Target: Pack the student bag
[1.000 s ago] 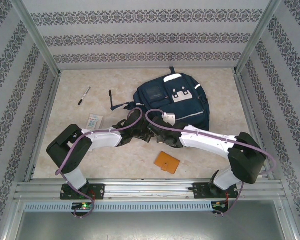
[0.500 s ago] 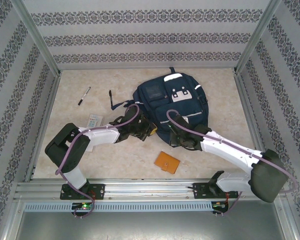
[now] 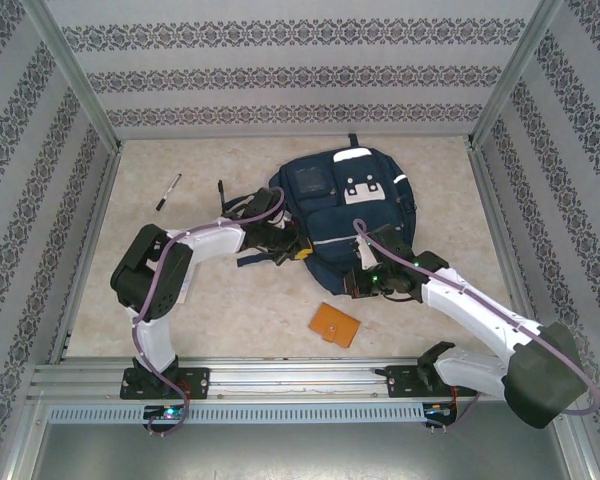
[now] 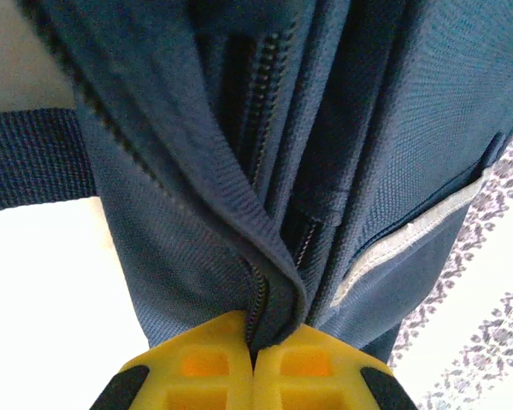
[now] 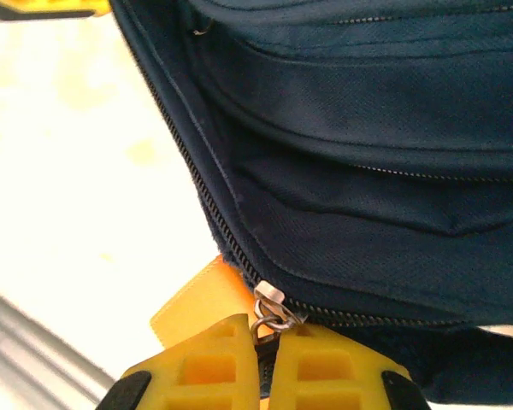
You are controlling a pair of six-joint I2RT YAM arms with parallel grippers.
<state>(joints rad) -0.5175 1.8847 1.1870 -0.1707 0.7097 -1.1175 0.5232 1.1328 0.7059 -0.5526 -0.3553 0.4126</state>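
Note:
The student bag (image 3: 345, 205) lies flat at the middle back of the table, navy with white-grey patches. At the bag's near left edge, my left gripper (image 3: 296, 250) is shut on a fold of navy fabric (image 4: 278, 295) beside a zipper track; its yellow fingertips (image 4: 205, 359) meet under the fold. My right gripper (image 3: 360, 284) is at the bag's near edge. It is shut on the metal zipper pull (image 5: 269, 309), with the zipper line open to the left of the slider and closed to its right.
An orange flat wallet (image 3: 335, 324) lies in front of the bag, just under the right gripper; its orange corner (image 5: 192, 303) shows. A pen (image 3: 168, 191) and a second dark pen (image 3: 220, 196) lie at the back left. Patterned walls enclose the table.
The right gripper has moved right along the bag's near edge, its arm swinging outward. The left gripper has moved up to the bag's left edge. The bag has shifted slightly back.

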